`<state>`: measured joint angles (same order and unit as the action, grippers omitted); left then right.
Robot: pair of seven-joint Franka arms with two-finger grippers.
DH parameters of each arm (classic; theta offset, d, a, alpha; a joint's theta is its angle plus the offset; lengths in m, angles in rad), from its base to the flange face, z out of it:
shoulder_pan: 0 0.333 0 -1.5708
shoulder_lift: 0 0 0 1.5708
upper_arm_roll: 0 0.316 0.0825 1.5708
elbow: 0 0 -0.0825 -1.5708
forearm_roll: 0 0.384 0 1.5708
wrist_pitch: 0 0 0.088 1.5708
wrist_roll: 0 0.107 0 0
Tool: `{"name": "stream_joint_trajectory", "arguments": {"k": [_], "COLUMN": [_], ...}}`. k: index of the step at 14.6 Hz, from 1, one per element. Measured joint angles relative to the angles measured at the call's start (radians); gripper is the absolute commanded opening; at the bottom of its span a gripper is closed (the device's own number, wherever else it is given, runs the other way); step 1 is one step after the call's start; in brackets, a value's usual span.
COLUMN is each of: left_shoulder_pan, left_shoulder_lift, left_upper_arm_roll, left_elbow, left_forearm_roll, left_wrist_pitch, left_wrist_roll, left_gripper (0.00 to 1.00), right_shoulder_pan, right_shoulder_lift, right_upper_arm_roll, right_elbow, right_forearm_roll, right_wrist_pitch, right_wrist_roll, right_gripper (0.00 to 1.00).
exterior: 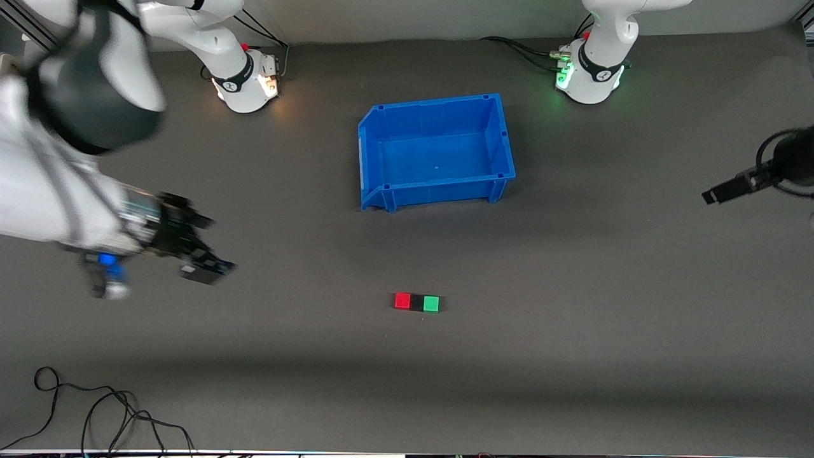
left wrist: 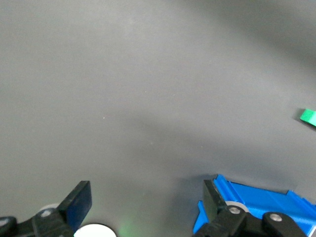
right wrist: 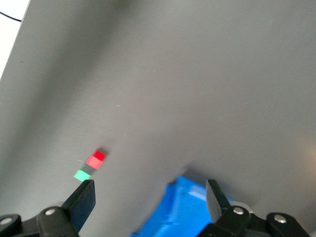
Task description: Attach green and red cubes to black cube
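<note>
The red cube (exterior: 402,300), the black cube (exterior: 416,303) and the green cube (exterior: 431,304) lie touching in one row on the grey mat, black in the middle, nearer the front camera than the blue bin (exterior: 439,189). My right gripper (exterior: 206,270) hangs open and empty over the mat toward the right arm's end, well apart from the row. My left gripper (exterior: 715,196) is open and empty over the left arm's end. The right wrist view shows my right gripper (right wrist: 148,200) open, with the red cube (right wrist: 96,159) and green cube (right wrist: 82,175) far off. The left wrist view shows my left gripper (left wrist: 146,200) open, with the green cube (left wrist: 308,116) at the picture's edge.
The blue bin is empty and stands mid-table between the arm bases; it also shows in the left wrist view (left wrist: 266,202) and the right wrist view (right wrist: 187,210). A black cable (exterior: 95,413) lies at the table's front edge toward the right arm's end.
</note>
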<state>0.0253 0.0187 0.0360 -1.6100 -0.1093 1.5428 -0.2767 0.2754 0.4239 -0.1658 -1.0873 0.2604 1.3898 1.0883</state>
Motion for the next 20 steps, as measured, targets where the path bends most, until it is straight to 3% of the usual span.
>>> {"name": "stream_joint_trajectory", "arguments": {"k": [4, 9, 14, 20], "left_shoulder_pan": [-0.039, -0.087, -0.09, -0.09], "left_shoulder_lift": [-0.02, -0.021, -0.023, -0.033], "left_upper_arm_roll": [-0.007, -0.01, -0.008, -0.008], "left_elbow": [0.004, 0.01, 0.01, 0.01], "left_forearm_roll": [0.012, 0.107, 0.116, 0.116], "left_wrist_pitch": [0.017, 0.022, 0.022, 0.018], "left_wrist_roll": [0.166, 0.256, 0.292, 0.309], "left_gripper": [1.0, 1.0, 1.0, 1.0], "right_shoulder_pan": [-0.064, -0.063, -0.04, 0.012], "right_shoulder_lift": [-0.094, -0.132, -0.192, -0.223], "right_upper_arm_roll": [-0.07, -0.235, -0.245, -0.245], "right_elbow": [-0.082, -0.15, -0.288, -0.339], "right_forearm_roll": [-0.084, -0.113, -0.151, -0.186], "right_wrist_pitch": [-0.068, -0.05, 0.111, 0.144], "right_wrist_roll": [-0.439, -0.953, -1.036, -1.037], "right_gripper": [0.99, 0.99, 1.0, 1.0]}}
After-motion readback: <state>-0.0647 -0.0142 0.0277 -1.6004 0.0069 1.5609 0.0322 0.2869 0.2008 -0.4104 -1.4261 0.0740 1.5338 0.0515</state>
